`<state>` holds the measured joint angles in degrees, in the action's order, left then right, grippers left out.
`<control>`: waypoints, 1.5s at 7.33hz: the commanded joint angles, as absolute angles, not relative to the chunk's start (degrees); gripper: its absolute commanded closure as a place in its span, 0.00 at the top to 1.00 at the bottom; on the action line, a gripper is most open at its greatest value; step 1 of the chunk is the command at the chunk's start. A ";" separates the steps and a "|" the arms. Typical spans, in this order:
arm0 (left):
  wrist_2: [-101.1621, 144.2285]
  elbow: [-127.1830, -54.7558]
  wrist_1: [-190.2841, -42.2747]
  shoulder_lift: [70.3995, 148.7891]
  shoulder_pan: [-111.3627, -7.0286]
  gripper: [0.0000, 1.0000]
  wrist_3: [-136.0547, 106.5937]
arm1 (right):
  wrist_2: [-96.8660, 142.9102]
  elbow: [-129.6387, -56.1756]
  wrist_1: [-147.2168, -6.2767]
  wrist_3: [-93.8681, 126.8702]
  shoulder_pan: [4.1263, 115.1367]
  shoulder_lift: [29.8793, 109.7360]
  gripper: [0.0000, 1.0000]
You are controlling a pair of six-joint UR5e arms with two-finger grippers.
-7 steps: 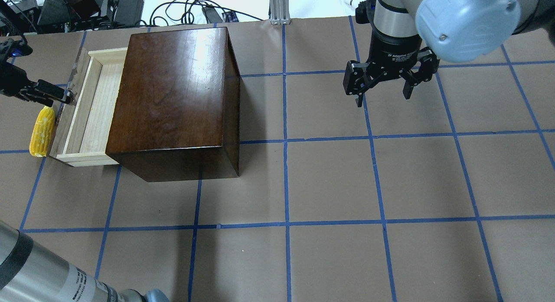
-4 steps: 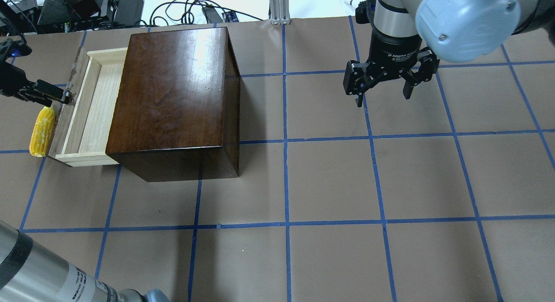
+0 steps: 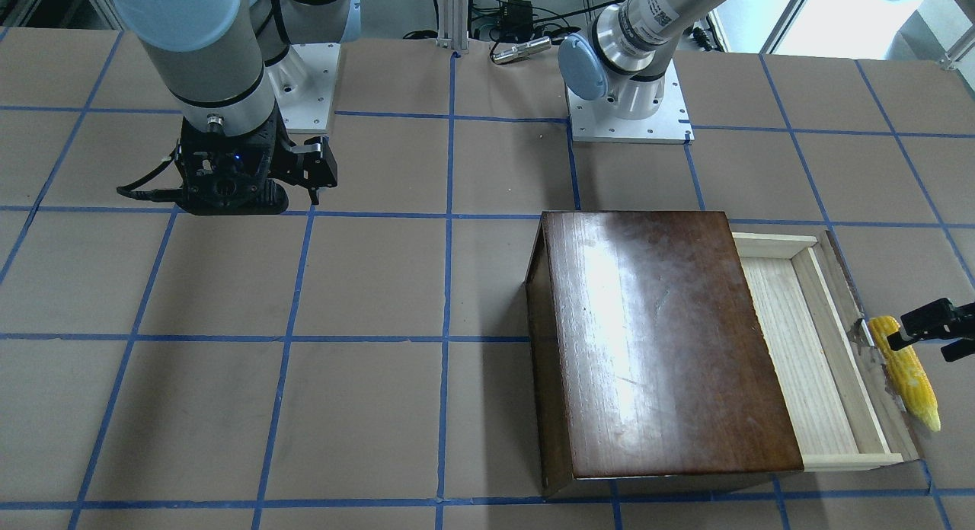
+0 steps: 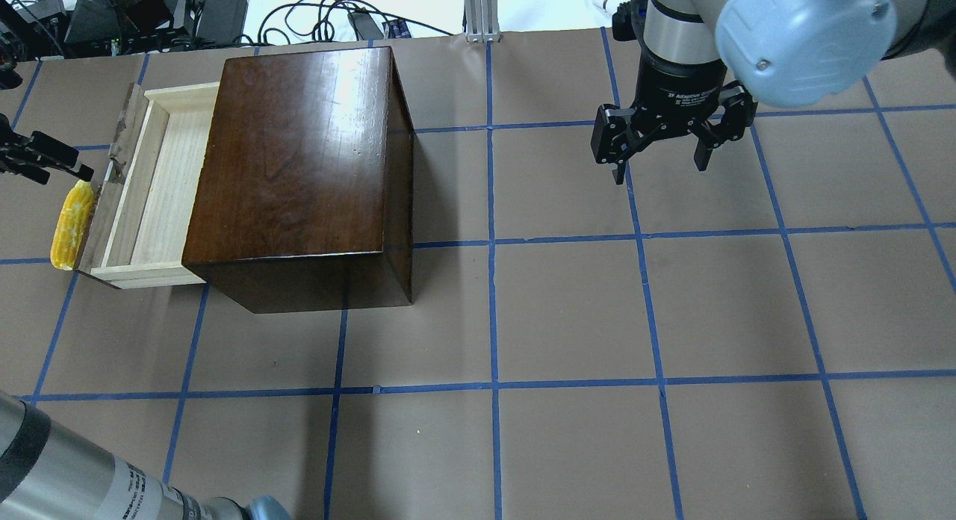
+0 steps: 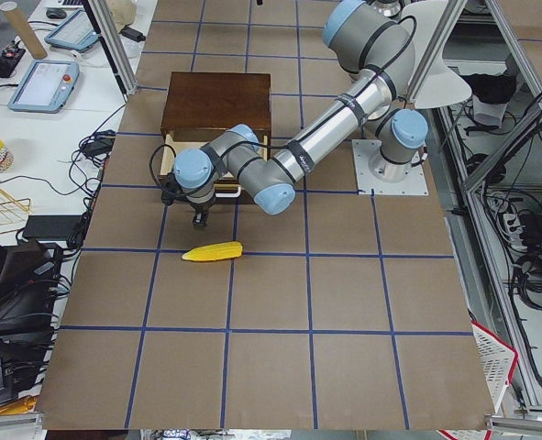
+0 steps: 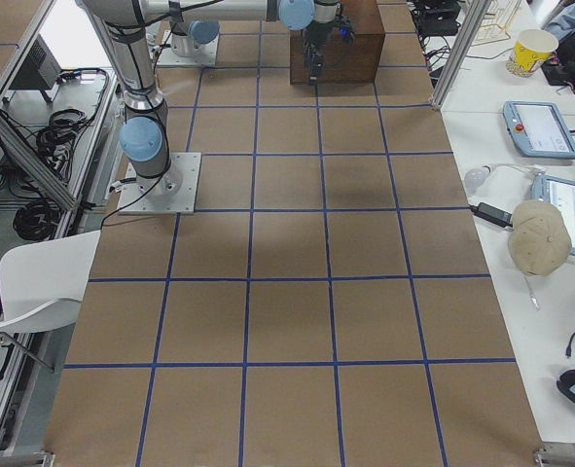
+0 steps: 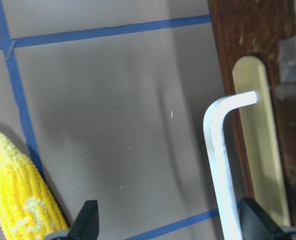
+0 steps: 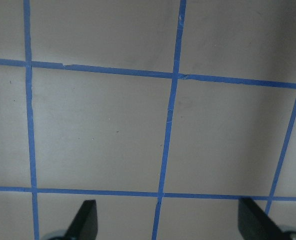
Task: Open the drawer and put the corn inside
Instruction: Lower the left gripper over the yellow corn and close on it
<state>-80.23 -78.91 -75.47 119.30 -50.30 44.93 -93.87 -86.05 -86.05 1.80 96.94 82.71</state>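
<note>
The drawer (image 4: pixel 142 191) stands pulled out to the left of the dark-brown box (image 4: pixel 299 154), its pale tray empty. The corn (image 4: pixel 71 225) lies on the table just outside the drawer's front panel; it also shows in the front view (image 3: pixel 906 374) and the left wrist view (image 7: pixel 22 195). My left gripper (image 4: pixel 63 169) is open, a little left of the metal pull (image 7: pixel 220 165) and above the corn's tip, touching neither. My right gripper (image 4: pixel 661 150) is open and empty, hovering over the far right of the table.
The box (image 3: pixel 663 340) takes up the left-centre of the table. Cables and gear lie beyond the far edge (image 4: pixel 112 19). The right wrist view shows only brown table with blue tape lines (image 8: pixel 170 125).
The drawer slid a little further out to the left. My left gripper then drew back to the left. The right arm has not moved.
</note>
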 commanded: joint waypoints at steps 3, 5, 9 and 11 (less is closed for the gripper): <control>-86.13 -77.87 -72.52 121.72 -49.39 1.00 33.93 | -93.87 -86.04 -86.04 1.76 96.94 82.71 1.00; -86.39 -79.09 -72.42 123.39 -49.39 1.00 31.65 | -93.87 -86.04 -86.04 1.84 96.94 82.71 1.00; -91.14 -79.19 -68.82 127.61 -49.39 1.00 31.82 | -93.87 -86.04 -86.04 1.76 96.94 82.71 1.00; -91.23 -79.01 -67.77 129.37 -49.39 1.00 31.99 | -93.87 -86.04 -86.04 1.76 96.94 82.71 1.00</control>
<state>-91.13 -79.08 -68.64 128.16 -49.39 31.85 -93.87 -86.05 -86.05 1.76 96.94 82.70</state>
